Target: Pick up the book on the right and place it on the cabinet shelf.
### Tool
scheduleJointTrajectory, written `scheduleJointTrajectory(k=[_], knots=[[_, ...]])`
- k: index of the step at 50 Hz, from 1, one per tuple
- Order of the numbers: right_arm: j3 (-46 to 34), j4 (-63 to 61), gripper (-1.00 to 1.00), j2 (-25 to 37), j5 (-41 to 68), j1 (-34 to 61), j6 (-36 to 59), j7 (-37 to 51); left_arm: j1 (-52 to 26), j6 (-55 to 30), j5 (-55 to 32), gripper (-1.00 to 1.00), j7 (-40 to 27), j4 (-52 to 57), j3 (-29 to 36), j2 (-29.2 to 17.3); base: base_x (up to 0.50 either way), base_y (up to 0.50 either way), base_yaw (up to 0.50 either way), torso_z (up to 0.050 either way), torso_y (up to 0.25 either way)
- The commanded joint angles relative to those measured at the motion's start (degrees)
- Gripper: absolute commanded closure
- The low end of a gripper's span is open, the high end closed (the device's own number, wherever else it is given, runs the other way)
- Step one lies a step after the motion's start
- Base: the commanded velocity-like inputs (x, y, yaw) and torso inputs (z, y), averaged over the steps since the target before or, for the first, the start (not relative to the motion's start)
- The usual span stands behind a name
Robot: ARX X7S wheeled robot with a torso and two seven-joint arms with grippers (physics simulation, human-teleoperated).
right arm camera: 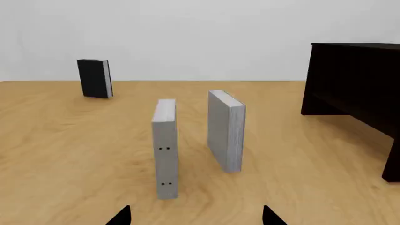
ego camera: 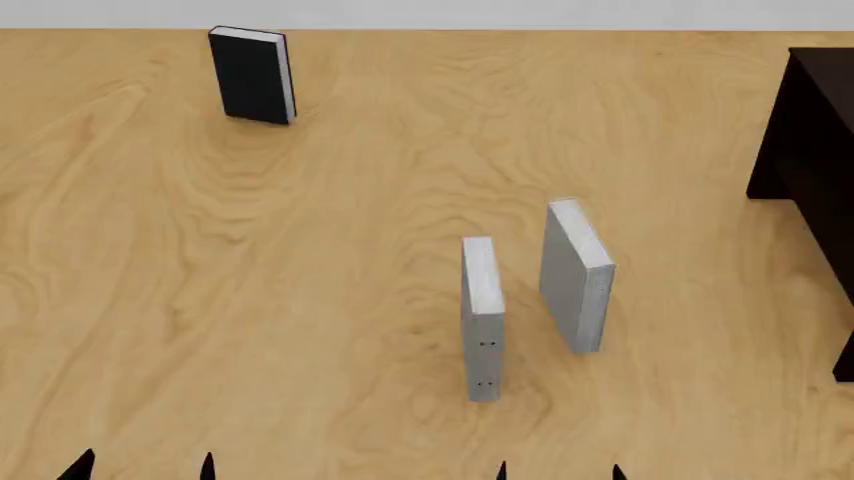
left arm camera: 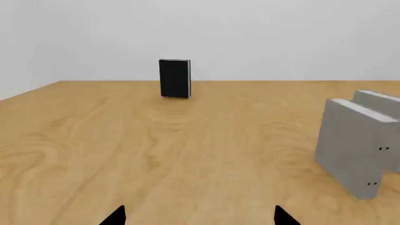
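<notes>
The plain light-grey book point(ego camera: 577, 275) stands upright on the wooden table, right of the thinner grey book with dark dots on its spine point(ego camera: 482, 318). It also shows in the right wrist view point(right arm camera: 226, 130) and partly in the left wrist view point(left arm camera: 381, 102). The dark cabinet point(ego camera: 817, 150) stands at the right edge; its shelf opening shows in the right wrist view point(right arm camera: 356, 101). My right gripper point(ego camera: 558, 472) is open and empty, near the table's front edge, short of both grey books. My left gripper point(ego camera: 144, 468) is open and empty at the front left.
A black book with white pages point(ego camera: 252, 75) stands upright at the far left of the table point(ego camera: 334, 250). The thinner dotted book point(right arm camera: 165, 147) stands directly ahead of the right gripper point(right arm camera: 195, 216), close beside the plain book. A pale wall lies behind.
</notes>
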Motion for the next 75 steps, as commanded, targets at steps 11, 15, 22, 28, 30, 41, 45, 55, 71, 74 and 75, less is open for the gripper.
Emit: scheduleJointTrajectory(k=[11, 15, 22, 28, 30, 41, 45, 55, 71, 74, 75], knots=[[-3.40, -2.35, -1.00, 2.84, 2.60, -1.72, -1.66, 2.79, 3.40, 2.30, -5.43, -1.00, -0.44, 5.64, 2.68, -3.41, 0.00, 0.00, 0.00, 0.027, 0.000], [-3.13, -6.62, -1.00, 3.64, 3.32, -0.86, 1.09, 3.60, 2.19, 1.39, -5.66, -1.00, -0.79, 6.19, 3.59, -3.57, 0.00, 0.00, 0.00, 0.050, 0.000], [-2.09, -26.27, -1.00, 6.77, 2.14, 3.20, 17.20, 5.39, -3.08, -7.04, -6.47, -1.00, -2.94, 18.06, 4.19, -4.21, 0.00, 0.00, 0.00, 0.050, 0.000], [-1.47, -33.00, -1.00, 8.25, 3.02, 7.07, 25.60, 5.33, -7.89, -15.29, -9.14, -1.00, -4.49, 26.16, 4.01, -4.43, 0.00, 0.00, 0.00, 0.050, 0.000], [-1.05, -34.01, -1.00, 8.37, 3.40, 7.79, 26.50, 5.50, -9.19, -17.84, -9.87, -1.00, -5.17, 28.17, 3.91, -4.49, 0.00, 0.00, 0.00, 0.050, 0.000], [0.84, -34.41, -1.00, 8.62, 6.18, 10.14, 29.25, 5.60, -11.37, -18.14, -9.88, -1.00, -6.39, 29.55, 4.83, -5.58, 0.00, 0.00, 0.00, 0.050, 0.000], [1.21, -33.87, -1.00, 8.64, 6.37, 9.10, 27.21, 5.84, -10.82, -16.12, -9.08, -1.00, -6.09, 28.28, 5.85, -6.38, 0.00, 0.00, 0.00, 0.050, 0.000], [0.43, -32.37, -1.00, 9.59, 7.73, 8.86, 26.14, 4.50, -10.13, -15.07, -9.29, -1.00, -7.19, 29.04, 6.04, -7.04, 0.15, -0.16, 0.00, 0.035, 0.000], [-1.82, -32.42, -1.00, 10.67, 7.01, 8.93, 26.77, 4.93, -9.77, -14.45, -9.49, -1.00, -7.89, 30.11, 7.11, -8.37, 0.41, -0.27, 0.00, 0.000, 0.000], [-2.40, -32.27, -1.00, 10.86, 6.63, 9.11, 26.85, 5.09, -9.82, -14.44, -9.40, -1.00, -8.16, 30.13, 7.25, -8.53, 0.50, 0.00, 0.00, 0.000, 0.000], [-2.57, -32.15, -1.00, 10.92, 6.51, 9.14, 26.81, 5.13, -9.86, -14.56, -9.54, -1.00, -8.26, 30.20, 7.19, -8.55, 0.50, 0.00, 0.00, 0.000, 0.000]])
